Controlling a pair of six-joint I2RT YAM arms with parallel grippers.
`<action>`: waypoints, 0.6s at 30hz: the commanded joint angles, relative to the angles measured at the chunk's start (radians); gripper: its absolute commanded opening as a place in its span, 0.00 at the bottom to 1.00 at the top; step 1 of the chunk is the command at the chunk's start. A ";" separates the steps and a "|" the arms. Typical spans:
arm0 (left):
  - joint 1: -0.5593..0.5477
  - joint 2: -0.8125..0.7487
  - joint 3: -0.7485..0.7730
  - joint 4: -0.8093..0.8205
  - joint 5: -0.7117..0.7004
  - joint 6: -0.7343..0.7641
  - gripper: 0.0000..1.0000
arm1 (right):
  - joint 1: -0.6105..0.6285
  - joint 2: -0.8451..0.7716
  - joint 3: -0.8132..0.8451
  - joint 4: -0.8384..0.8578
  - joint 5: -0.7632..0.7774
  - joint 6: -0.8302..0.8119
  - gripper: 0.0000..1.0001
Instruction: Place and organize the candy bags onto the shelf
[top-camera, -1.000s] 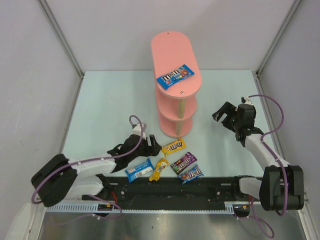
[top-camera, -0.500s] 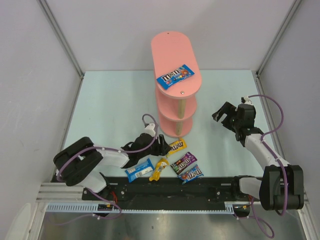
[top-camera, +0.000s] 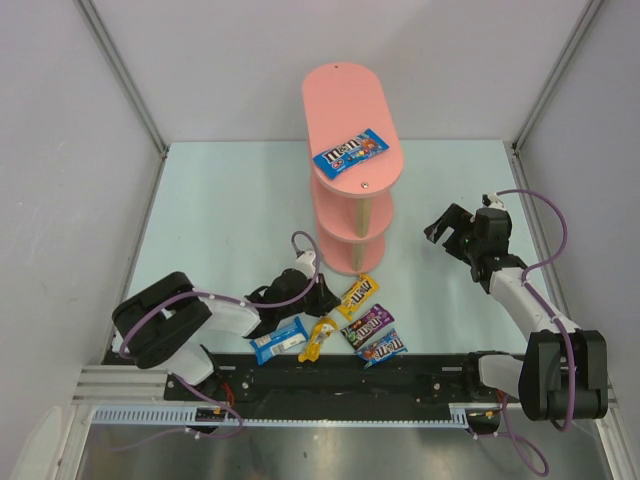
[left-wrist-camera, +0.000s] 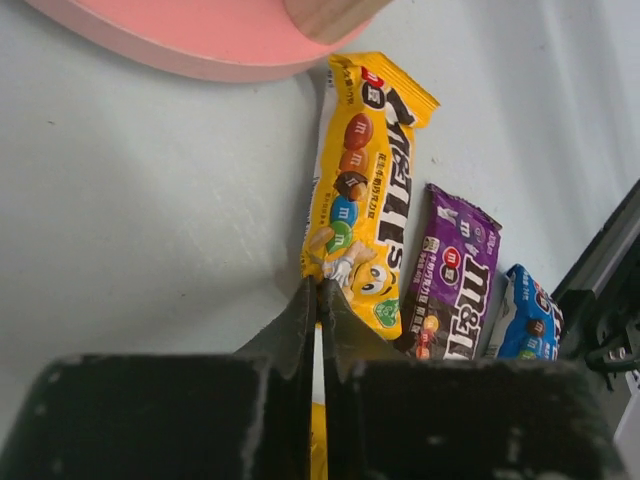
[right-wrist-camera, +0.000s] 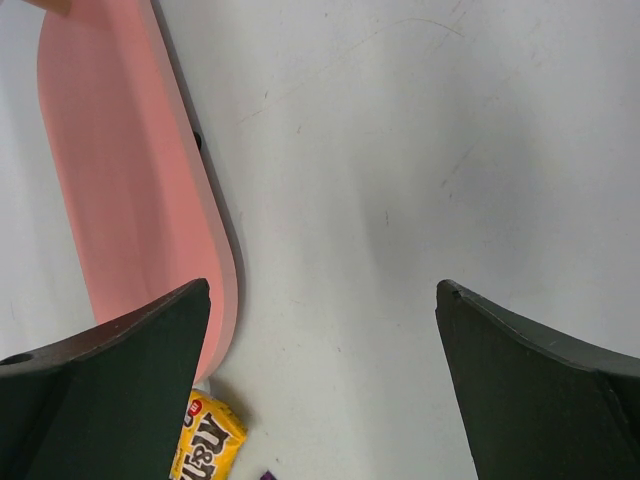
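The pink shelf (top-camera: 350, 105) stands mid-table with one blue candy bag (top-camera: 350, 152) on its top board. Several more bags lie in front of it: a yellow one (top-camera: 358, 296), a crumpled yellow one (top-camera: 320, 338), a light-blue one (top-camera: 279, 340), a purple one (top-camera: 367, 324) and a small blue one (top-camera: 384, 348). My left gripper (top-camera: 328, 298) lies low at the shelf's foot, its jaws pressed together on the near corner of the yellow bag (left-wrist-camera: 365, 190). In the left wrist view the left gripper (left-wrist-camera: 320, 290) meets that corner beside the purple bag (left-wrist-camera: 455, 280). My right gripper (top-camera: 445, 228) hovers open to the shelf's right, holding nothing.
The shelf's bottom board (left-wrist-camera: 200, 35) and a wooden post (left-wrist-camera: 325, 15) sit just beyond the left fingers. The right wrist view shows the right gripper (right-wrist-camera: 322, 288) over bare table, with the shelf's bottom board (right-wrist-camera: 130, 180) at left. A black rail (top-camera: 340, 375) runs along the near edge.
My left gripper moved right toward the shelf foot and closed on the yellow bag's corner; the bag shifted and turned slightly. The right arm stayed still.
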 joint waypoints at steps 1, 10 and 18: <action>-0.008 -0.052 0.000 0.030 0.049 0.042 0.00 | -0.001 0.000 -0.004 0.015 0.002 0.006 1.00; -0.051 -0.298 0.218 -0.474 -0.061 0.310 0.00 | -0.003 0.005 -0.005 0.015 0.002 0.009 1.00; -0.079 -0.420 0.392 -0.759 -0.014 0.534 0.00 | -0.003 0.006 -0.004 0.018 -0.003 0.012 1.00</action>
